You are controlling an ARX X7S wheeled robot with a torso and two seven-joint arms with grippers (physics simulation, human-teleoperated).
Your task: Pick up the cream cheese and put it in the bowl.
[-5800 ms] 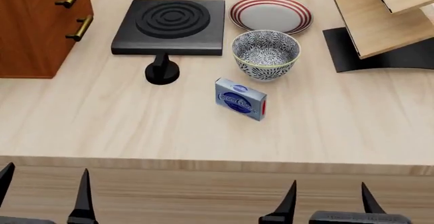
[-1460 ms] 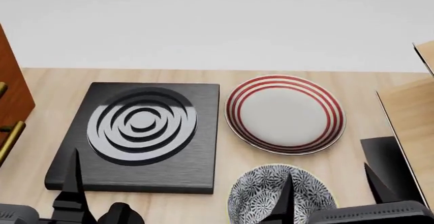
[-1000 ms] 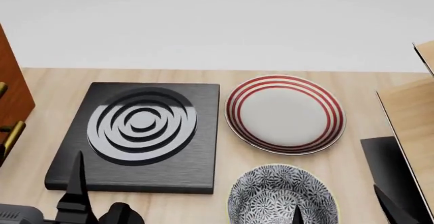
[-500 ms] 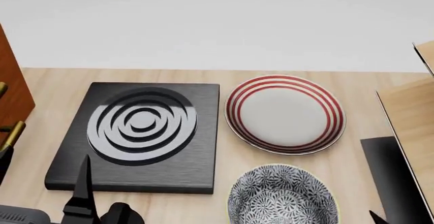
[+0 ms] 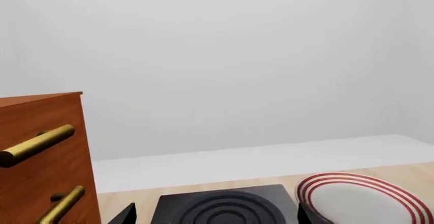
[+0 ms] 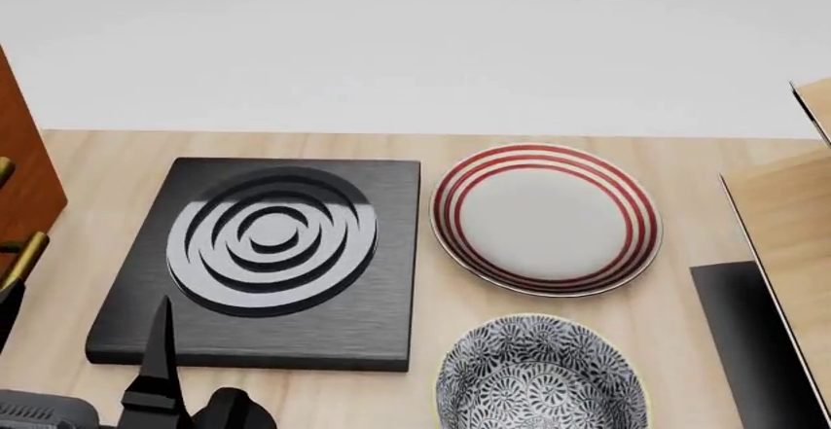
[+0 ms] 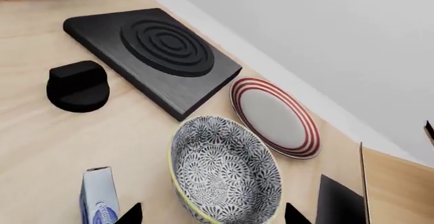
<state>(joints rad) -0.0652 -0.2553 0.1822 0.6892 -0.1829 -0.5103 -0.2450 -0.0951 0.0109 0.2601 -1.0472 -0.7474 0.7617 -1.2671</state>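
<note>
The cream cheese [image 7: 98, 199], a blue box with an oval logo, shows only in the right wrist view, on the wooden counter beside the bowl [image 7: 227, 170]. It is out of the head view. The blue-and-white patterned bowl [image 6: 539, 380] sits at the head view's lower edge. My right gripper [image 7: 213, 217] is open, with the bowl's near rim between its fingertips and the box just outside one fingertip [image 7: 129, 215]. My left gripper [image 5: 215, 218] is open and empty, facing the black burner plate [image 5: 224, 209]. One of its fingers [image 6: 159, 361] rises at the head view's lower left.
A white plate with red rings [image 6: 546, 217] lies behind the bowl, and the black burner plate [image 6: 267, 254] to its left. A black knob [image 7: 78, 86] stands near the burner. A wooden cabinet with brass handles [image 5: 40, 158] is at the left, a wooden rack [image 6: 792, 225] at the right.
The right gripper's fingertips have sunk below the head view's bottom edge. The left finger has drifted slightly right. Since the earliest frame the head view has moved forward, losing the cream cheese.
</note>
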